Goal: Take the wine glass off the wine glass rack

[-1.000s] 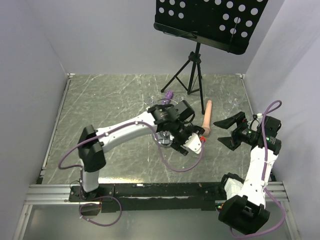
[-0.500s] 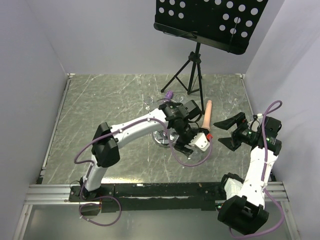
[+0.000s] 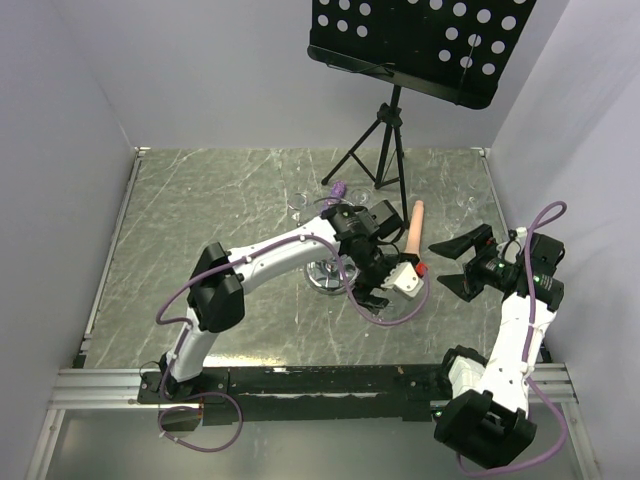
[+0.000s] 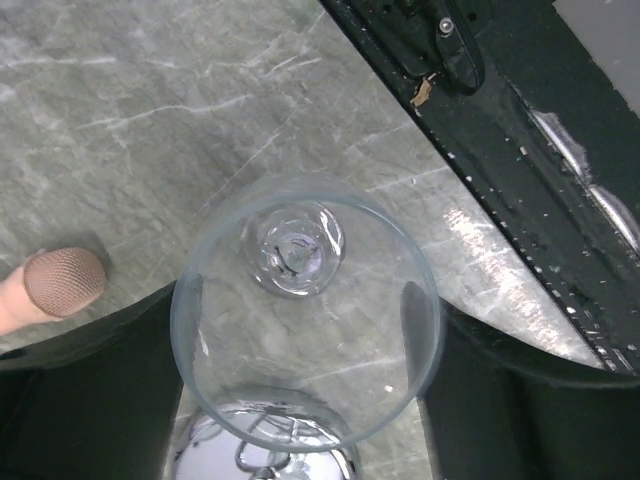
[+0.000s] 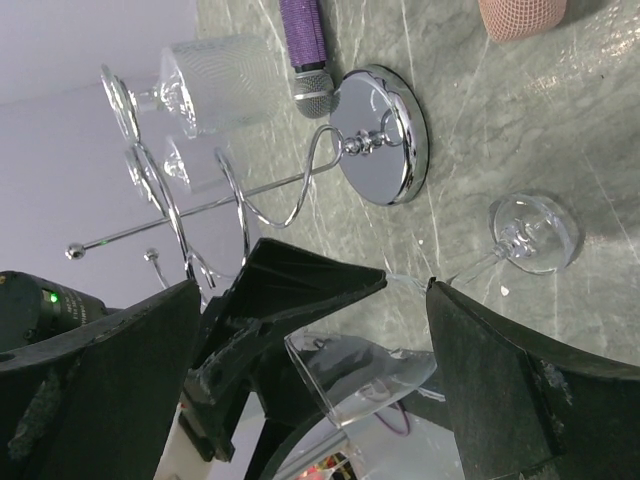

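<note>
Moved slightly rightward since earlier, the left pincer (image 4: 308,350) is open around the bowl of the wine glass (image 4: 300,260), which stands off the wine glass rack (image 5: 385,135), just beside its base. Bare desk (image 3: 200,220) is seen toward the near edge. The right pincer (image 3: 452,265) is spread wide, with nothing held.

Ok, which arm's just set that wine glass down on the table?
Left. The left gripper has let go of the wine glass, clear of the wine glass rack, foot on the table. The right gripper hangs open off to the side, holding nothing.
</note>
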Available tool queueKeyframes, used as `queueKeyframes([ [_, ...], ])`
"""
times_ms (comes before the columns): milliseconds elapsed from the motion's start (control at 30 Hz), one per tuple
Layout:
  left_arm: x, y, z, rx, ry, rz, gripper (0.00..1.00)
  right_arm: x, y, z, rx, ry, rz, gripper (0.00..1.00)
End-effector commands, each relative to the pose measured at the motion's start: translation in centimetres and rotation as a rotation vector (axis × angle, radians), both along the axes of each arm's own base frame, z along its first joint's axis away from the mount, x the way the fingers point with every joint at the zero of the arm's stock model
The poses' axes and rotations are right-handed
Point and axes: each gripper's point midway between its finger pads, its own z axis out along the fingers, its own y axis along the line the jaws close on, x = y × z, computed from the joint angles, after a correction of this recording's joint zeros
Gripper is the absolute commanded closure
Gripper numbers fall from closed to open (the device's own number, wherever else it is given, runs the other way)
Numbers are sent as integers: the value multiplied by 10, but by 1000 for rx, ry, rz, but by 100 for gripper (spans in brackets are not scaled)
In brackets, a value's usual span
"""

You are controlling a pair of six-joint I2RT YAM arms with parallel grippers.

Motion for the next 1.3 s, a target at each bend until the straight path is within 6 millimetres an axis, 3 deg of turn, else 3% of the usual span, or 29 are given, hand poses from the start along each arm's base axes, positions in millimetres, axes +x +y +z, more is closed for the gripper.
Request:
queueKeyframes([
  [0,2,-6,16,-63,-43,5,0,4,-4,7,-6,-28,-12,0],
  [400,8,-21,48,-192,-81,25,0,8,-8,7,-2,-24,-23,0],
  [933,6,-12,88,-338,-174,-2,0,12,-17,-1,-45,-10,-44,0],
  [1133,4,-12,120,-445,-194,16,0,11,-19,0,-77,-26,-27,0],
  [1267,4,-12,163,-574,-167,72,0,15,-34,5,-252,-94,17,0],
])
